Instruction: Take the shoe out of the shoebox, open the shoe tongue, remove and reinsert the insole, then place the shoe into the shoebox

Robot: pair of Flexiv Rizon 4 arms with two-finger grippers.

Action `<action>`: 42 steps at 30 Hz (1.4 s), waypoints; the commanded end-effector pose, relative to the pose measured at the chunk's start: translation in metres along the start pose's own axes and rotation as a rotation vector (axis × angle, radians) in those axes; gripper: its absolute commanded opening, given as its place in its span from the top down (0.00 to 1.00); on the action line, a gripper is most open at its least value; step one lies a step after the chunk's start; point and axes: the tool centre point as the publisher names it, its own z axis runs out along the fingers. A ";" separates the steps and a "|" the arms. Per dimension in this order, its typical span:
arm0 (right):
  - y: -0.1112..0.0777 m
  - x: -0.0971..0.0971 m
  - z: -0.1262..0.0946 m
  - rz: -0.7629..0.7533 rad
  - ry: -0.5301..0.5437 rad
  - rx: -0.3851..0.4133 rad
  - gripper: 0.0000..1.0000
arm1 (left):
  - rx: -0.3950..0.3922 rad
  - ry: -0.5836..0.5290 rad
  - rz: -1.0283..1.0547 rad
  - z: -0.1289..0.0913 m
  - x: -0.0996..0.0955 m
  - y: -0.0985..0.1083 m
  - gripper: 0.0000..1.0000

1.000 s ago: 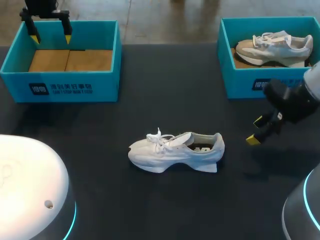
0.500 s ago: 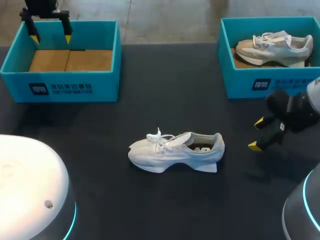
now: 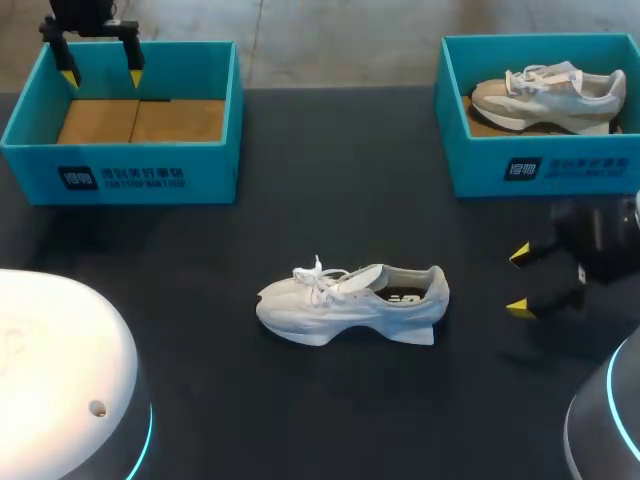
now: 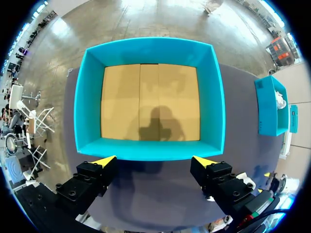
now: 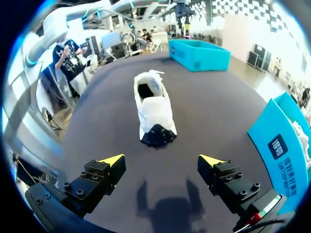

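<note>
A white shoe lies on its sole in the middle of the dark table, toe pointing left, heel toward my right gripper; the right wrist view shows the shoe heel-first ahead of the fingers. My right gripper hovers open to the right of the heel, apart from it, and nothing sits between its yellow tips. An empty teal shoebox with a cardboard floor stands at the far left. Above its far rim my left gripper hangs open, looking down into the box.
A second teal shoebox at the far right holds a grey-and-white shoe. In the right wrist view this box stands just beside the gripper. Both arm bases bulge in at the near corners.
My right gripper has dropped toward the table's near side and turned, its tips now pointing left at the shoe's heel. The left arm and the shoe have stayed put.
</note>
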 end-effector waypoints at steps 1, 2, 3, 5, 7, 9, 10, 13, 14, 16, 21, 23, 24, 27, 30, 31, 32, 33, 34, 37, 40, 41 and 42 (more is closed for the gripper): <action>-0.007 -0.002 0.008 0.008 0.003 -0.025 0.00 | 0.000 0.000 0.000 0.000 0.000 0.000 0.00; -0.007 -0.002 0.008 0.008 0.003 -0.025 0.00 | 0.000 0.000 0.000 0.000 0.000 0.000 0.00; -0.007 -0.002 0.008 0.008 0.003 -0.025 0.00 | 0.000 0.000 0.000 0.000 0.000 0.000 0.00; -0.007 -0.002 0.008 0.008 0.003 -0.025 0.00 | 0.000 0.000 0.000 0.000 0.000 0.000 0.00; -0.007 -0.002 0.008 0.008 0.003 -0.025 0.00 | 0.000 0.000 0.000 0.000 0.000 0.000 0.00; -0.007 -0.002 0.008 0.008 0.003 -0.025 0.00 | 0.000 0.000 0.000 0.000 0.000 0.000 0.00; -0.007 -0.002 0.008 0.008 0.003 -0.025 0.00 | 0.000 0.000 0.000 0.000 0.000 0.000 0.00; -0.007 -0.002 0.008 0.008 0.003 -0.025 0.00 | 0.000 0.000 0.000 0.000 0.000 0.000 0.00; -0.007 -0.002 0.008 0.008 0.003 -0.025 0.00 | 0.000 0.000 0.000 0.000 0.000 0.000 0.00; -0.008 -0.003 0.009 -0.004 0.011 -0.042 0.00 | 0.000 0.000 0.000 0.000 0.000 0.000 0.00; -0.021 -0.008 0.021 0.006 0.009 -0.079 0.00 | 0.000 0.000 0.000 0.000 0.000 0.000 0.00; -0.024 -0.009 0.025 0.016 0.022 -0.096 0.00 | 0.000 0.000 0.000 0.000 0.000 0.000 0.00; -0.025 -0.010 0.026 0.018 0.020 -0.095 0.00 | 0.000 0.000 0.000 0.000 0.000 0.000 0.00; -0.027 -0.010 0.027 0.001 0.023 -0.123 0.00 | 0.000 0.000 0.000 0.000 0.000 0.000 0.00; -0.027 -0.009 0.028 -0.035 0.023 -0.156 0.00 | 0.000 0.000 0.000 0.000 0.000 0.000 0.00; -0.027 -0.009 0.029 -0.034 0.023 -0.155 0.00 | 0.000 0.000 0.000 0.000 0.000 0.000 0.00; -0.027 -0.009 0.030 -0.039 0.022 -0.155 0.00 | 0.000 0.000 0.000 0.000 0.000 0.000 0.00; -0.026 -0.009 0.031 -0.052 0.024 -0.163 0.00 | 0.000 0.000 0.000 0.000 0.000 0.000 0.00; -0.026 -0.009 0.031 -0.052 0.027 -0.166 0.00 | 0.000 0.000 0.000 0.000 0.000 0.000 0.00; -0.025 -0.010 0.035 -0.049 0.032 -0.163 0.00 | 0.000 0.000 0.000 0.000 0.000 0.000 0.00; -0.025 -0.012 0.037 -0.047 0.038 -0.162 0.00 | 0.000 0.000 0.000 0.000 0.000 0.000 0.00; -0.025 -0.012 0.037 -0.047 0.038 -0.162 0.00 | 0.000 0.000 0.000 0.000 0.000 0.000 0.00; -0.025 -0.013 0.037 -0.047 0.039 -0.161 0.00 | 0.000 0.000 0.000 0.000 0.000 0.000 0.00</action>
